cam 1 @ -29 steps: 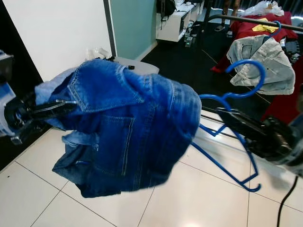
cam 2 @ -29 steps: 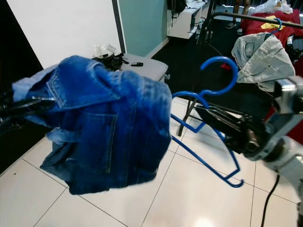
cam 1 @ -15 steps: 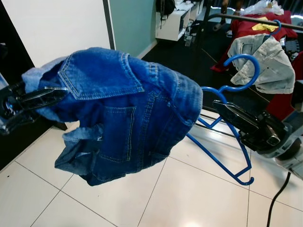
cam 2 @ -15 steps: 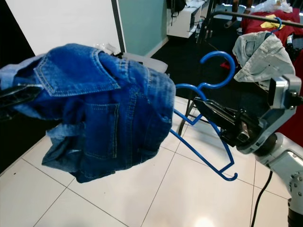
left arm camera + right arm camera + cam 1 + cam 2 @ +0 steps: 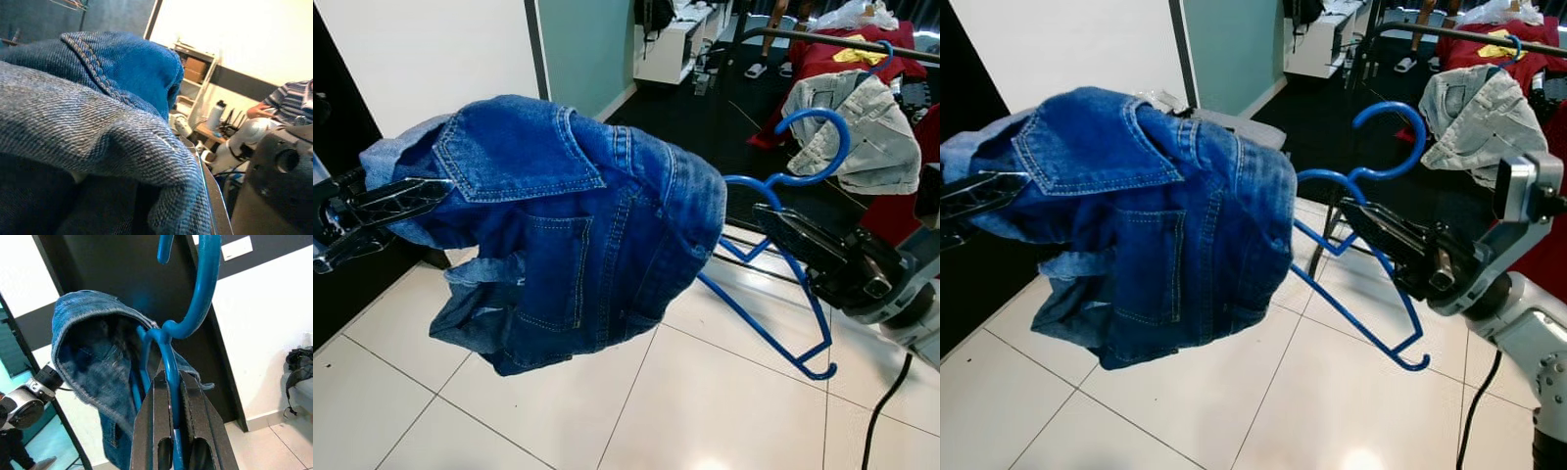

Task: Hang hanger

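1. The right hand (image 5: pixel 1363 223) has its two black fingers pressed tight on the blue hanger (image 5: pixel 773 186), pinching the neck just below the hook — the right wrist view shows the blue rod squeezed between them.
2. One hanger arm runs into the denim shorts (image 5: pixel 578 245); the other slants down bare toward the white floor (image 5: pixel 724 411).
3. The left hand (image 5: pixel 396 201) is pinching the shorts' leg hem, holding the cloth up level with the hanger.
4. The key relation: the clothes rail (image 5: pixel 822 39) lies ahead and to the right, well apart, a pale pair of shorts already on it. The hook points up and toward that side, so the right arm looks nearer for the hang.
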Controlling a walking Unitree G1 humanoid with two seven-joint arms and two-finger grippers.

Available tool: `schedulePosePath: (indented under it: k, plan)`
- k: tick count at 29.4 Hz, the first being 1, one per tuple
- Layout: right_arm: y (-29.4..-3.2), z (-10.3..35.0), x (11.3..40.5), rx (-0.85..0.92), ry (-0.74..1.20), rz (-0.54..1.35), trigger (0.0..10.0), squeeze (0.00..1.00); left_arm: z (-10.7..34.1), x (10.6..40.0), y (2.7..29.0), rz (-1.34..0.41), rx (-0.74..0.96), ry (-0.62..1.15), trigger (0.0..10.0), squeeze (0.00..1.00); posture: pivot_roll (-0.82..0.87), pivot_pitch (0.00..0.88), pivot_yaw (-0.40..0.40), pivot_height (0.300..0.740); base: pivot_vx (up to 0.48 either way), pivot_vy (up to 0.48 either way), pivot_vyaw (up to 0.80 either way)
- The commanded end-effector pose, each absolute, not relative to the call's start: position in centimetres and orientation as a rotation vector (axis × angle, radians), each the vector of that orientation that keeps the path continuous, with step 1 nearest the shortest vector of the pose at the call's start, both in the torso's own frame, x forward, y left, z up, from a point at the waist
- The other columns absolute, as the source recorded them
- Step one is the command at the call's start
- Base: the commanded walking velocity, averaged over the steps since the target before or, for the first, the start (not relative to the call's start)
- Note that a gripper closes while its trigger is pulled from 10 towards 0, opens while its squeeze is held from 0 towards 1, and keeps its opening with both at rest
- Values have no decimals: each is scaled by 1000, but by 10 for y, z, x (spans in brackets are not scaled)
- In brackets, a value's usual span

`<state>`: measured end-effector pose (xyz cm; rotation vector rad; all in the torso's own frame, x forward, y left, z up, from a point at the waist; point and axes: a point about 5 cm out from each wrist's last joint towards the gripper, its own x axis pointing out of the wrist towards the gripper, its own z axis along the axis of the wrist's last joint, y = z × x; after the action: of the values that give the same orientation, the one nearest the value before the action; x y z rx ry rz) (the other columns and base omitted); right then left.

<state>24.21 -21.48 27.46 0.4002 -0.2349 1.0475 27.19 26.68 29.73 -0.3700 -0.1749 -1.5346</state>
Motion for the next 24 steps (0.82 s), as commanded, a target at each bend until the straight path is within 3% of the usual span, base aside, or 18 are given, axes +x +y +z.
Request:
schedulePosePath:
  k: [1,7,8,9,10,11,12,13,14,15,16,17,18,19,22,24]
  plan:
    - [-232,286,251,419,-335,913,10000,0,294,262,267,-1595,-389,-112,0,0,3,77,38,740,0,0,0]
    - [-237,289,255,430,-354,878,10000,0,277,267,269,-1528,-287,-24,0,0,8,77,37,740,0,0,0]
    - [-236,289,255,436,-358,889,10000,0,258,281,272,-1391,-145,10,0,0,8,76,38,740,0,0,0]
    - [-236,289,255,436,-358,889,10000,0,258,281,272,-1391,-145,10,0,0,8,76,38,740,0,0,0]
    - [-230,288,252,433,-347,943,10000,0,248,303,273,-1175,-2,-12,0,0,5,74,36,740,0,0,0]
    - [-230,288,252,433,-347,943,10000,0,248,303,273,-1175,-2,-12,0,0,5,74,36,740,0,0,0]
    - [-224,287,248,428,-335,991,10000,0,244,319,271,-1034,83,-44,235,0,5,74,36,740,0,0,0]
    - [-218,284,244,420,-313,1048,10000,0,250,331,267,-939,109,-120,2980,0,-2,74,38,740,0,0,0]
    - [-218,284,244,420,-313,1048,10000,0,250,331,267,-939,109,-120,2980,0,-2,74,38,740,0,0,0]
    - [-211,281,239,408,-287,1100,10000,0,259,339,262,-879,121,-190,4980,0,-4,71,38,740,0,0,0]
    - [-211,281,239,408,-287,1100,10000,0,259,339,262,-879,121,-190,4980,0,-4,71,38,740,0,0,0]
    - [-206,279,236,400,-265,1135,10000,0,268,345,254,-858,133,-248,9608,0,-5,69,40,740,0,0,0]
    - [-206,279,236,400,-265,1135,10000,0,268,345,254,-858,133,-248,9608,0,-5,69,40,740,0,0,0]
    - [-203,276,234,398,-253,1153,10000,0,276,347,244,-879,123,-295,8784,0,-6,64,45,740,0,0,0]
    - [-201,275,235,397,-250,1153,10000,0,281,347,235,-913,124,-321,8863,0,-9,59,50,740,0,0,0]
    - [-201,277,238,399,-272,1120,10000,0,287,340,219,-1045,89,-371,9098,0,-10,59,56,740,0,0,0]
